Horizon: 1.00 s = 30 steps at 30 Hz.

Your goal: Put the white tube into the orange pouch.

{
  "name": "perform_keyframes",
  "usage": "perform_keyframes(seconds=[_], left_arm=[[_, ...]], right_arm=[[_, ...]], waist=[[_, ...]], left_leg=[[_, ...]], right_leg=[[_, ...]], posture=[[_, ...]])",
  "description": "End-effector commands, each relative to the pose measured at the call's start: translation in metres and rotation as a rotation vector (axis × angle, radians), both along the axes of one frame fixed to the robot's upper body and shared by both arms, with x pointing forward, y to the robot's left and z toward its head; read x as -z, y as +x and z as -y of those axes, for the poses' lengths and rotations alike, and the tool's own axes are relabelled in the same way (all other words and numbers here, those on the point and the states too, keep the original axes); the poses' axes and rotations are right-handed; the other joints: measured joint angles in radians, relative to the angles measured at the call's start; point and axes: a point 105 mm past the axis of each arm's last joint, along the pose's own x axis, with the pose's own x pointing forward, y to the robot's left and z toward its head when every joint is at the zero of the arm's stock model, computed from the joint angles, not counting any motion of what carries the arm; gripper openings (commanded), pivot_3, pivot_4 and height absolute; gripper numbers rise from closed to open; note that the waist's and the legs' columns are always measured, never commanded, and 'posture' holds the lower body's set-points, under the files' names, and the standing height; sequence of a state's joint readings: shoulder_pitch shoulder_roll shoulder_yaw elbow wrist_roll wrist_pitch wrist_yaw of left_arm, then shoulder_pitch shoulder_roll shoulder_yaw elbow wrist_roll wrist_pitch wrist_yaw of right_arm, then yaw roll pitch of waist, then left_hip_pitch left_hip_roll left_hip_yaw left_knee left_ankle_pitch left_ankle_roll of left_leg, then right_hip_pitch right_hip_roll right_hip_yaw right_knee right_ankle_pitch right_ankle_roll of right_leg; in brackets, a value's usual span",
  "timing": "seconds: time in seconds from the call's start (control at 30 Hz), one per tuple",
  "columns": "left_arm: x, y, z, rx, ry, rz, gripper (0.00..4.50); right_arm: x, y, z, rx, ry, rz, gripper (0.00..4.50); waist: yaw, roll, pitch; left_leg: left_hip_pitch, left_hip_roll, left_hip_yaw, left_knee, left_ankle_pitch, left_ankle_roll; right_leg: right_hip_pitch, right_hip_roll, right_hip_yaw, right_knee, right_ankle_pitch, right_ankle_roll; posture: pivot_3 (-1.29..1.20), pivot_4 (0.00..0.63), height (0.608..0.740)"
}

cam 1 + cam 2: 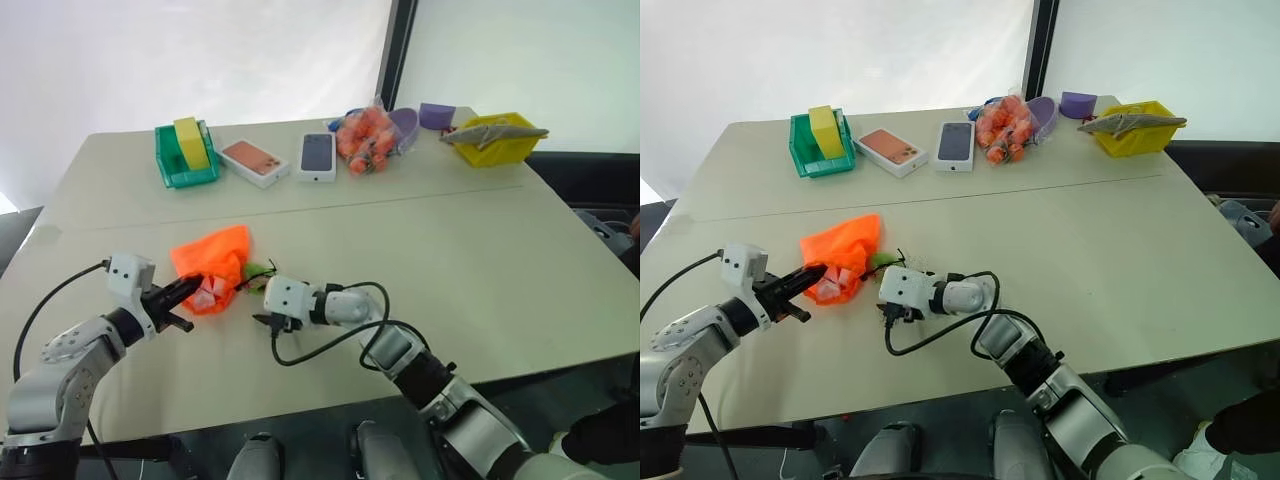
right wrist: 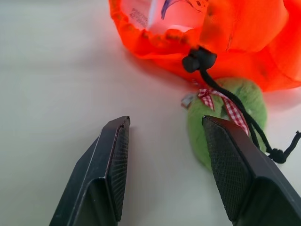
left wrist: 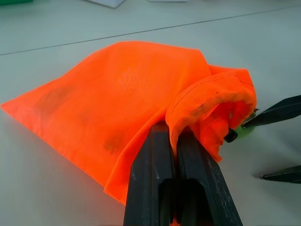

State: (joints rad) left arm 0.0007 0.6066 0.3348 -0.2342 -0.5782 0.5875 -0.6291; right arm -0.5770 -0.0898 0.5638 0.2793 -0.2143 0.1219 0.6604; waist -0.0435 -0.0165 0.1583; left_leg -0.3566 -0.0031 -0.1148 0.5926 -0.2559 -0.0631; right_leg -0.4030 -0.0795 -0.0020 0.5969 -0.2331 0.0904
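Tube (image 2: 141, 14) seemingly inside orange pouch (image 3: 127, 99), rim pinched by left gripper (image 3: 175, 141); right gripper (image 2: 164, 136) spread, empty.

Along the far edge of your table (image 1: 480, 290) you have a row of clutter. At far left sits a green bin (image 1: 184, 162) with a yellow block (image 1: 188, 141) standing in it. Right of it lie 2 phone boxes: 1 showing a copper-coloured phone (image 1: 254, 161), 1 showing a dark phone (image 1: 318, 156). Next comes a clear bag of orange items (image 1: 364, 140), touching a purple bowl (image 1: 406, 124). A small purple block (image 1: 436, 115) follows, then a yellow bin (image 1: 495, 139) holding a grey cloth (image 1: 497, 130) at far right.
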Motion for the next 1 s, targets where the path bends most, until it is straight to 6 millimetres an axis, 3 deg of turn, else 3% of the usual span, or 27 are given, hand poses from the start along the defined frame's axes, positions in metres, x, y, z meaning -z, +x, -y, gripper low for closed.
perform_keyframes(seconds=[0.03,0.37,0.47,0.57,0.7,0.77,1.0], left_arm=[[-0.008,-0.001,0.000,0.007,0.004,0.027,0.00],[-0.004,-0.003,0.005,0.016,-0.012,0.020,0.00],[-0.004,-0.004,0.006,0.015,-0.020,0.022,0.00],[-0.002,-0.005,0.007,0.017,-0.025,0.020,0.00],[-0.001,-0.006,0.009,0.018,-0.029,0.017,0.00],[0.000,-0.006,0.010,0.018,-0.032,0.018,0.00],[0.004,-0.005,0.018,0.070,-0.025,-0.008,0.00]], right_arm=[[-0.017,0.007,-0.003,0.009,0.035,0.065,2.51],[-0.001,0.024,0.005,0.094,-0.024,0.004,2.51],[0.001,0.028,0.013,0.134,-0.033,0.003,1.69],[0.001,0.032,0.022,0.165,-0.050,0.022,0.15],[-0.004,0.033,0.036,0.185,-0.044,0.034,0.06],[-0.010,0.028,0.045,0.166,-0.020,0.032,0.06],[-0.040,-0.031,0.090,-0.020,0.203,-0.247,0.06]], waist=[[0.000,0.000,0.000],[0.000,0.000,0.000],[0.001,0.000,0.000],[0.002,0.000,0.000],[0.005,0.000,0.000],[0.008,0.000,0.000],[0.024,-0.002,-0.001]], left_leg=[[0.000,0.000,0.000,0.000,0.000,0.000],[0.001,0.000,0.000,0.000,0.000,0.000],[0.001,0.000,0.000,0.000,0.000,0.000],[0.001,0.000,0.000,0.001,0.000,0.000],[0.001,0.000,0.000,0.001,0.000,0.000],[0.001,0.000,0.000,0.001,0.000,0.000],[0.000,0.000,0.000,0.001,0.000,0.000]], right_leg=[[0.000,0.000,0.000,0.000,0.000,0.000],[0.000,0.000,0.000,0.001,0.000,0.000],[0.001,0.000,0.000,0.001,0.000,0.000],[0.001,0.000,0.000,0.001,0.000,0.000],[0.001,0.000,0.000,0.000,0.000,0.000],[0.002,0.000,0.000,0.000,0.000,0.000],[0.004,-0.001,0.000,-0.002,-0.001,0.002]], posture=[[0.00,0.150,0.740],[0.00,0.150,0.740],[0.00,0.150,0.740],[0.00,0.150,0.740],[0.00,0.150,0.740],[0.00,0.150,0.740],[0.00,0.150,0.740]])
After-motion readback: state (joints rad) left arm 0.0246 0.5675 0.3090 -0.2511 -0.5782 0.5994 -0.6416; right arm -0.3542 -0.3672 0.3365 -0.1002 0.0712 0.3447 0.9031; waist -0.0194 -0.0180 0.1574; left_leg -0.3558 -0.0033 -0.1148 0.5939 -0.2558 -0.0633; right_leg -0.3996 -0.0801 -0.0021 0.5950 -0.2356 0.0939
